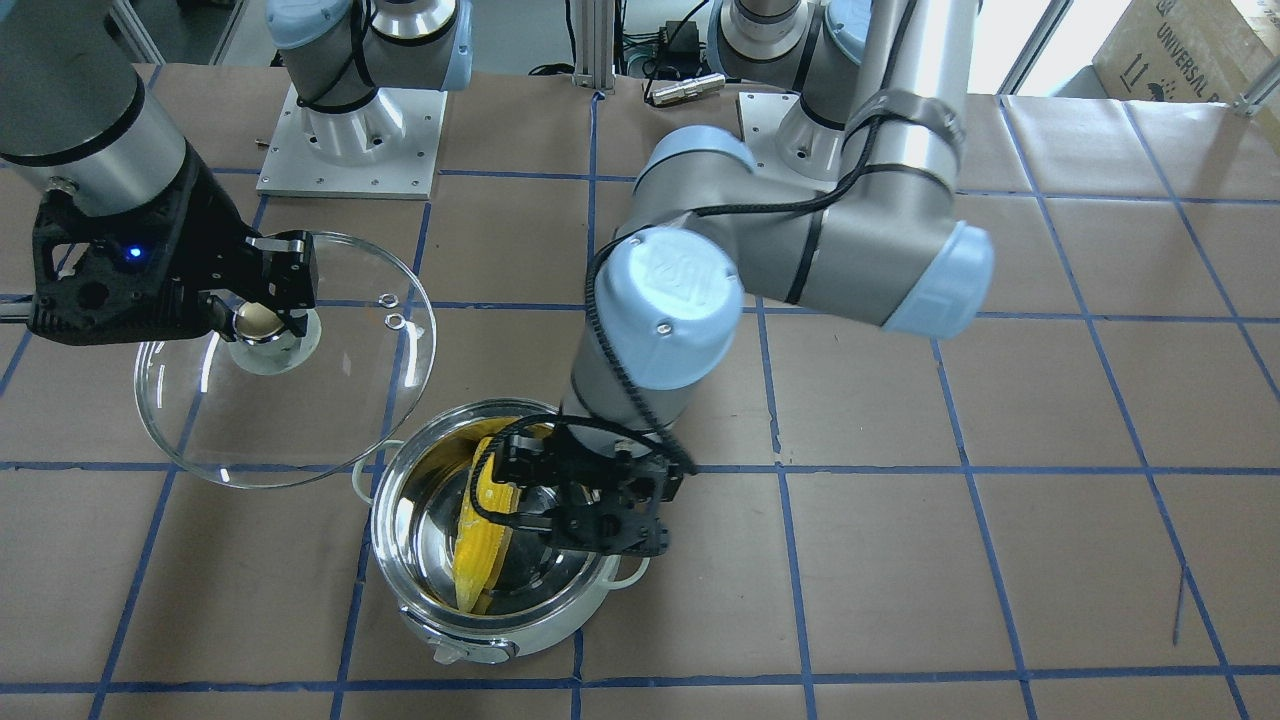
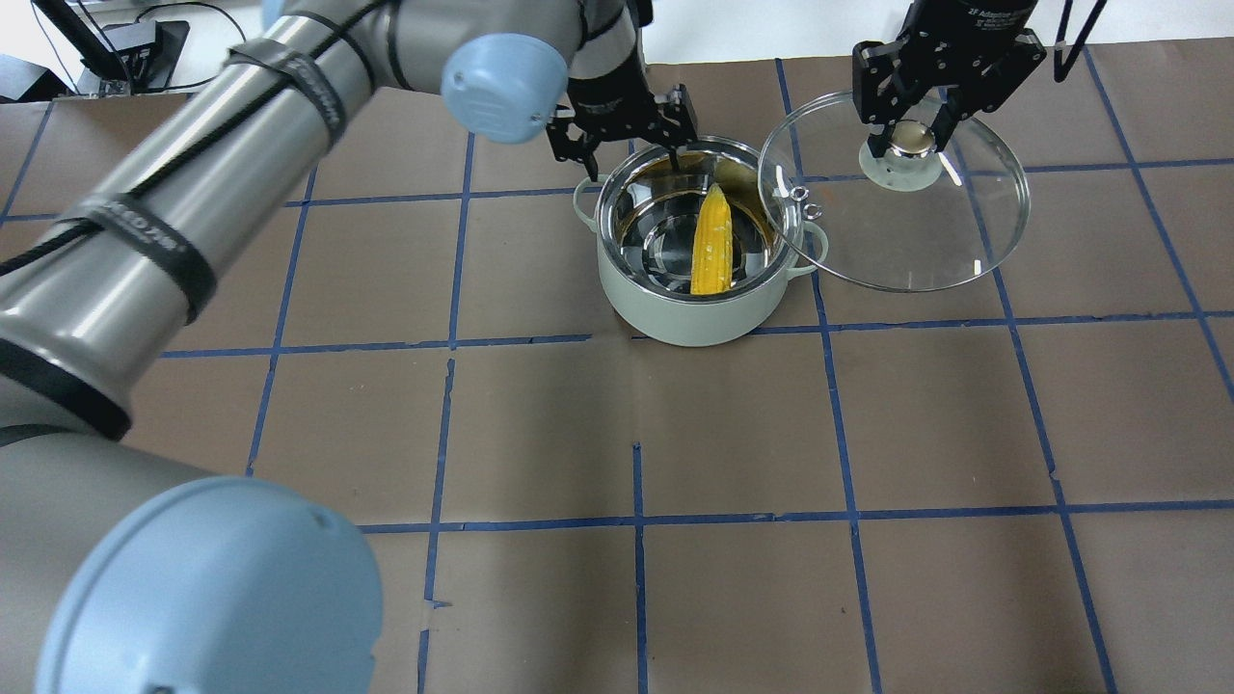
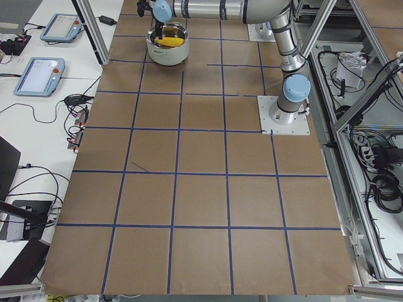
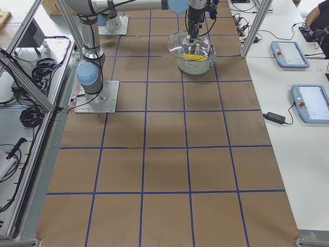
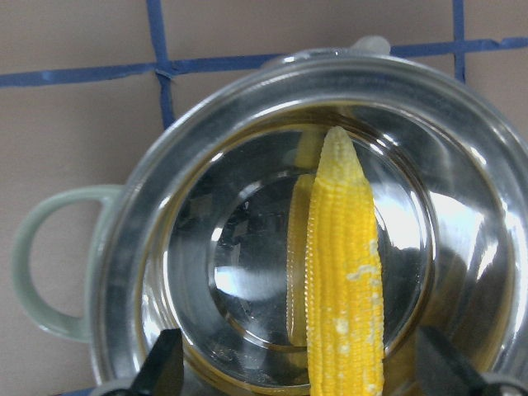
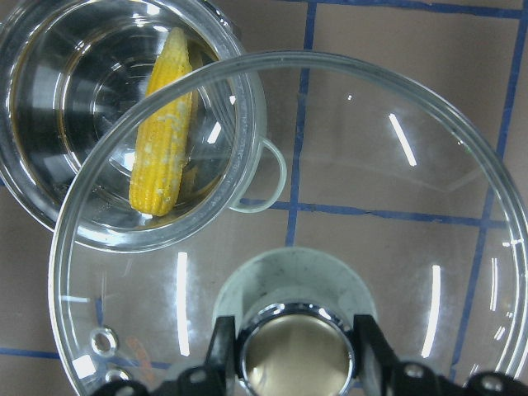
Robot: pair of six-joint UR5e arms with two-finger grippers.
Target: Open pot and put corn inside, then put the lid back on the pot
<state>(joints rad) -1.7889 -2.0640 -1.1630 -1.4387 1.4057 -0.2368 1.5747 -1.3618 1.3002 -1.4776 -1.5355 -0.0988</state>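
Note:
The pale mint pot (image 2: pixel 675 323) stands open on the brown table, and the yellow corn (image 2: pixel 713 246) lies inside on its steel bottom. My left gripper (image 2: pixel 631 166) hangs over the pot's far rim, open and empty. In the left wrist view the corn (image 5: pixel 342 280) lies between and below its wide-apart fingertips (image 5: pixel 165 367). My right gripper (image 2: pixel 906 140) is shut on the knob of the clear glass lid (image 2: pixel 916 231). It holds the lid in the air beside the pot, and the lid's edge overlaps the pot's rim (image 6: pixel 247 124).
Blue tape lines grid the brown paper table top (image 2: pixel 636 434). The arm bases (image 1: pixel 350 130) stand on the robot's side. A metal cylinder (image 1: pixel 685 88) lies between them. Control pendants (image 4: pixel 290 51) lie on a side table.

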